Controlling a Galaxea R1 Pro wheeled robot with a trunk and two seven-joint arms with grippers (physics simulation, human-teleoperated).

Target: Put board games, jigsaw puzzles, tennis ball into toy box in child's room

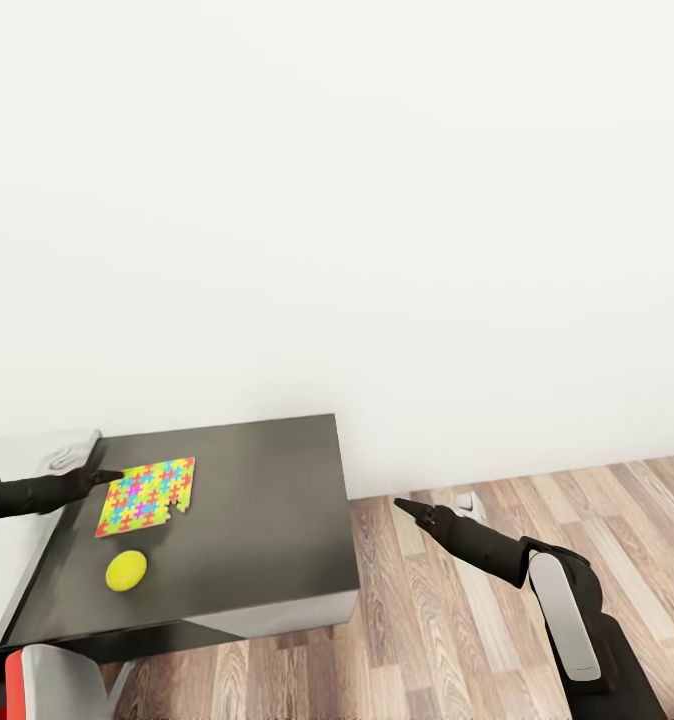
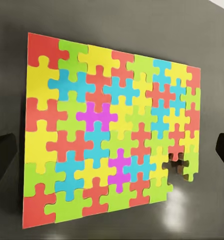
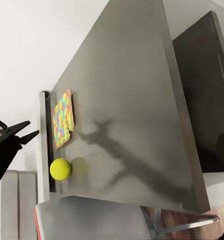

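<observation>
**Puzzle under the left gripper**

Jigsaw puzzle [image 2: 109,132] lies flat on the dark table [image 1: 267,520], tennis ball [image 1: 126,570] just beside it. Left gripper [image 1: 112,476] hovers at its edge, fingers apart. Right gripper [image 1: 402,505], well off the table, seems closed. Being flat, the puzzle may slip the fingers.

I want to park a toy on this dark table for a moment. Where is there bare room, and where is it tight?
The table's right half, from the jigsaw puzzle and tennis ball across to its right edge, is bare. So is the front strip right of the ball. It is crowded at the left: the left gripper hovers at the puzzle's corner, with the ball just in front of the puzzle.
</observation>
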